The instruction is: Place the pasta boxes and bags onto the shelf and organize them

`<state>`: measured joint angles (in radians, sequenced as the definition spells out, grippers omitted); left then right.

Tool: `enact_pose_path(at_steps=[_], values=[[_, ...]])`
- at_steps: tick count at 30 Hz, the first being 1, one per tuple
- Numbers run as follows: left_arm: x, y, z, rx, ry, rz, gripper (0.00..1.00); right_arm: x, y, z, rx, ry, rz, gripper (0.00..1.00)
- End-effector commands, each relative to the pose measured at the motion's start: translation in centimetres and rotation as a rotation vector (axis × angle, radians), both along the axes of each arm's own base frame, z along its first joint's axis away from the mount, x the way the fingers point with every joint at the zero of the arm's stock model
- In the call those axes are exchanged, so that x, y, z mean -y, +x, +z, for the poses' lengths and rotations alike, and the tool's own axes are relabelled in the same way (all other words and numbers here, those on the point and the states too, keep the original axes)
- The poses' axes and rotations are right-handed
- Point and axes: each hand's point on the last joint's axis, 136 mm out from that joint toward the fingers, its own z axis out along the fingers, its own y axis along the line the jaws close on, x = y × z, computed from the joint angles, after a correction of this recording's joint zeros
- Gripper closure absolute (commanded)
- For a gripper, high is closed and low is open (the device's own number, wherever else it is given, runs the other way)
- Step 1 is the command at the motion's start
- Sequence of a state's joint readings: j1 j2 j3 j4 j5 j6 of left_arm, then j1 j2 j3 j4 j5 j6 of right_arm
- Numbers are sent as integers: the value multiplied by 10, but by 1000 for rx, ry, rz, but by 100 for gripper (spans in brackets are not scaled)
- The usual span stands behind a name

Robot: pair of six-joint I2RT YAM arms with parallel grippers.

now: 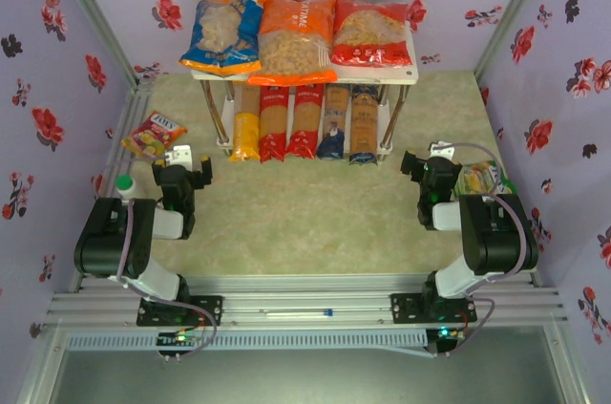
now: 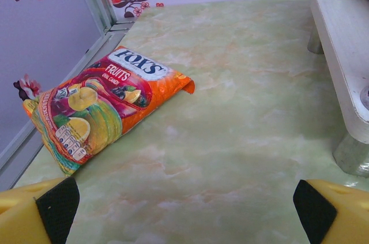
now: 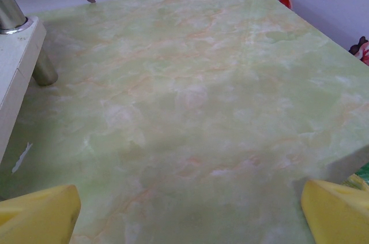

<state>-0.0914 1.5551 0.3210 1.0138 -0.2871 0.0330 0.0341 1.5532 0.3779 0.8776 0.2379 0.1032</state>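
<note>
R: Marbled green tabletop, floral walls round it. Where did the pasta sit?
J: All on the shelf, upper centre of the top view. Three bags lay flat on the top tier, side by side: blue-orange bag left, orange bag middle, red bag right. Wide floppy packs want the open deck, I'd judge.
R: Boxes?
J: Five on the lower tier, lengthwise, packed close together. Left to right: yellow box, red box, second red box, dark blue box, tan and dark blue box. Long narrow packs fit between the posts that way. They were grouped by colour, so sorting looked done.
R: Loose items?
J: Snack packets, not ours. Candy packet lay at left near the wall rail. Green packet was at right, partly hidden behind the right arm.
R: Arms?
J: Both were folded back near their bases, wrists low, aimed toward the shelf. Left gripper sat below-left of the shelf, right gripper below-right. Neither touched it.
R: Jaws?
J: Both were spread wide, pinching nothing. Each wrist view showed bare table between the fingertips.
R: Verdict?
J: Read as a parked pose. Task looked complete.
</note>
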Motion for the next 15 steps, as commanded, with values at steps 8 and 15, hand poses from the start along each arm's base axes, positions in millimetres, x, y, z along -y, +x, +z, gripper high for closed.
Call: enact_pose_path(at_steps=[8, 15], values=[[1, 2, 8, 37, 5, -11, 0, 1, 3, 4, 12, -8, 2, 1], [1, 2, 8, 36, 6, -11, 0, 1, 3, 4, 14, -8, 3, 1]])
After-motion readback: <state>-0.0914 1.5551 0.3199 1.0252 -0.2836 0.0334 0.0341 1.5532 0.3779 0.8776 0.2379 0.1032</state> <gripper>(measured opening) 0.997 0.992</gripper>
